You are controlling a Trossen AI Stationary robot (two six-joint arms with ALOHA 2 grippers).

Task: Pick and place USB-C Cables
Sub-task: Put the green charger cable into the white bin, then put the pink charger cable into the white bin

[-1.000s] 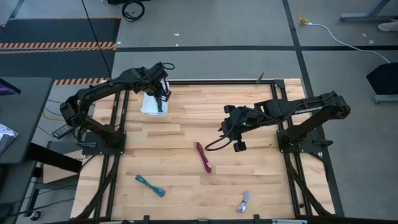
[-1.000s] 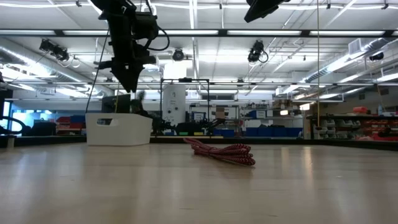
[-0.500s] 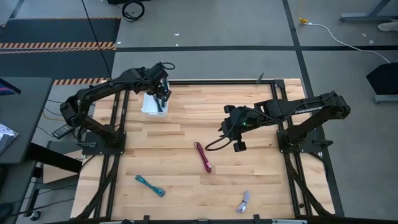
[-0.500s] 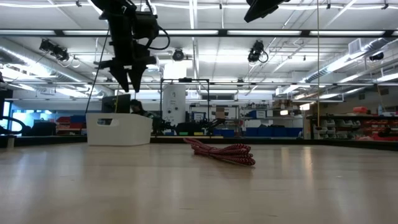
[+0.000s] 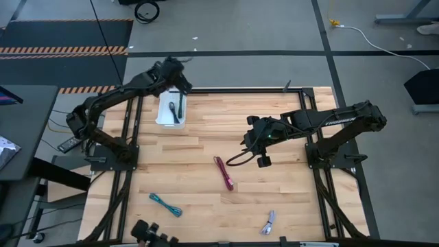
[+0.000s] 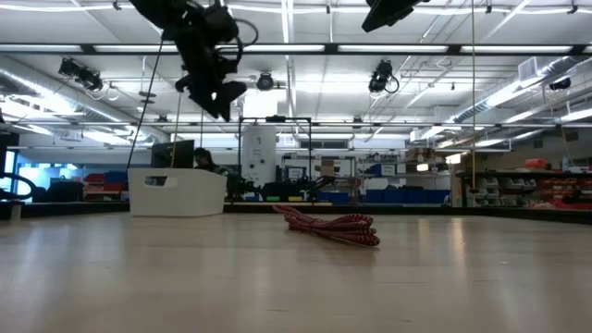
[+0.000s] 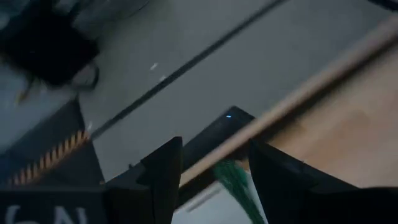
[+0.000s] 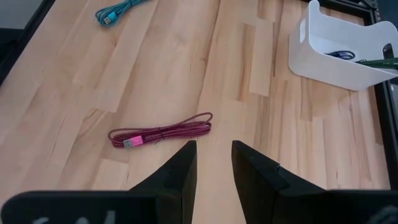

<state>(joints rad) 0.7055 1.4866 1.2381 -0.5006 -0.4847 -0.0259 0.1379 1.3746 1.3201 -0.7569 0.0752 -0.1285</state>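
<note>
My left gripper (image 5: 180, 77) is open and raised over the table's far edge, just beyond the white bin (image 5: 162, 114). It touches nothing. A dark green cable (image 5: 174, 108) lies inside the bin, and it also shows between the fingers in the left wrist view (image 7: 236, 182). A dark blue cable (image 8: 341, 55) lies in the bin too. The magenta cable (image 5: 224, 173) lies mid-table, the teal cable (image 5: 166, 204) toward the near left, and the lilac-grey cable (image 5: 268, 221) near the near edge. My right gripper (image 5: 263, 160) is open and hovers right of the magenta cable (image 8: 160, 132).
The white bin (image 6: 176, 192) stands at the table's far left corner. A black frame rail (image 5: 240, 90) runs along the far edge. A dark object (image 5: 152, 233) shows at the near edge. Bare wood (image 5: 206, 137) lies between the bin and the magenta cable.
My left gripper opened over the bin, then rose and swung toward the far edge, tipping outward. The dark green cable now lies in the bin. A dark object has appeared at the near edge.
</note>
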